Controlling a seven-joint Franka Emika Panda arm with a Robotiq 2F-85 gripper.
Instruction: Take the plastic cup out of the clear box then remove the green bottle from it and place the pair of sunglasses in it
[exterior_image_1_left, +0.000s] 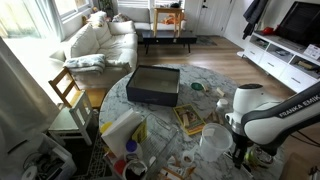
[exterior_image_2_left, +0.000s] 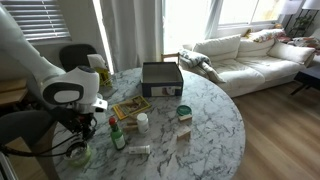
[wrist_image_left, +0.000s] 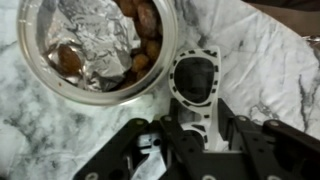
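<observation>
In the wrist view my gripper (wrist_image_left: 192, 128) is closing on the white frame of the pair of sunglasses (wrist_image_left: 195, 78), whose dark lens points away from me. They are low over the marble. Right beside them is the round rim of a small jar (wrist_image_left: 95, 40), seen from above, with crinkled silver and brown inside. In both exterior views the plastic cup (exterior_image_1_left: 213, 140) (exterior_image_2_left: 80, 153) stands on the table, outside the clear box (exterior_image_1_left: 152, 85) (exterior_image_2_left: 162, 78). The green bottle (exterior_image_2_left: 117, 136) stands upright on the table, outside the cup.
The round marble table (exterior_image_2_left: 205, 125) also holds a book (exterior_image_2_left: 130, 107), a small white bottle (exterior_image_2_left: 142, 122) and other small items. A wooden chair (exterior_image_1_left: 68, 90) stands by the table. A white sofa (exterior_image_2_left: 250, 55) is further off.
</observation>
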